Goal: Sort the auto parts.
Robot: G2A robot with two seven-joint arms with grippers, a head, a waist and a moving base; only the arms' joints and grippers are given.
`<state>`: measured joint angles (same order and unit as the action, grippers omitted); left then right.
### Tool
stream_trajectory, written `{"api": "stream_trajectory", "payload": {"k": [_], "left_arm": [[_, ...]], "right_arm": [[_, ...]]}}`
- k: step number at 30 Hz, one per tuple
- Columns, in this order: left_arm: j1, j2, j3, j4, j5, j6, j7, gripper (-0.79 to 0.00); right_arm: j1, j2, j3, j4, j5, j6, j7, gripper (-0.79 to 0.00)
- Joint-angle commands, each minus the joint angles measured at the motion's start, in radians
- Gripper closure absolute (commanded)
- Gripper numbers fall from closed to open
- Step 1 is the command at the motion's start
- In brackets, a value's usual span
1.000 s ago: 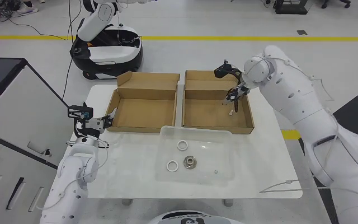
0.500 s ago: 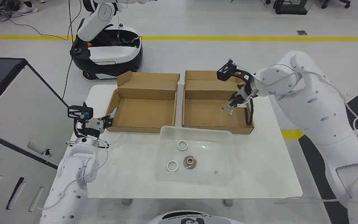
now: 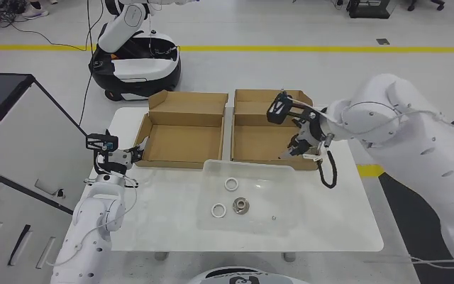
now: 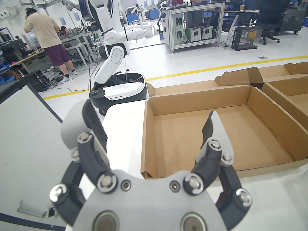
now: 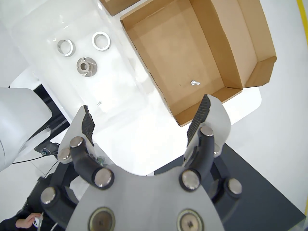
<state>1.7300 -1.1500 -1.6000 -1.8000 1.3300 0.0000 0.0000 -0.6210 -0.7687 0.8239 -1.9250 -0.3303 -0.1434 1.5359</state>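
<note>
Two open cardboard boxes stand side by side at the back of the table: the left box point(image 3: 181, 142) point(image 4: 216, 131) is empty, and in the right box point(image 3: 259, 142) point(image 5: 182, 49) lies a small silver bolt point(image 5: 195, 82). A clear tray point(image 3: 284, 213) in front holds two white rings point(image 3: 231, 184) point(image 3: 218, 210), a flanged metal hub point(image 3: 242, 206) point(image 5: 86, 66) and a tiny screw point(image 3: 274, 218) point(image 5: 98, 103). My right gripper point(image 3: 301, 148) point(image 5: 146, 106) hangs open and empty above the right box's near right corner. My left gripper point(image 3: 138, 150) point(image 4: 149, 110) is open beside the left box's outer wall.
The white table point(image 3: 170, 213) has bare surface left and right of the tray. Another robot on a dark base point(image 3: 135, 67) stands on the floor behind the table. A grey cabinet point(image 3: 28, 135) borders the table's left side.
The right arm has swung from over the far right part of the right box toward its near right corner, with the wrist turned. The left arm has kept still.
</note>
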Motion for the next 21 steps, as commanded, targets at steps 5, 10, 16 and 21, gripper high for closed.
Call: {"api": "stream_trajectory", "payload": {"k": [5, 10, 16, 21], "left_arm": [[0.000, 0.000, 0.000, 0.000, 0.000, 0.000, 0.000, -0.785], [0.000, 0.000, 0.000, 0.000, 0.000, 0.000, 0.000, -0.785], [0.000, 0.000, 0.000, 0.000, 0.000, 0.000, 0.000, -0.785], [0.000, 0.000, 0.000, 0.000, 0.000, 0.000, 0.000, -0.785]], "right_arm": [[0.029, 0.033, -0.058, -0.068, 0.032, 0.001, 0.000, -0.785], [0.054, 0.051, -0.109, -0.116, 0.048, 0.007, 0.000, -0.785], [0.070, 0.065, -0.172, -0.161, 0.042, 0.018, 0.000, -0.785], [0.077, 0.068, -0.210, -0.181, 0.050, 0.020, 0.000, -0.785]]}}
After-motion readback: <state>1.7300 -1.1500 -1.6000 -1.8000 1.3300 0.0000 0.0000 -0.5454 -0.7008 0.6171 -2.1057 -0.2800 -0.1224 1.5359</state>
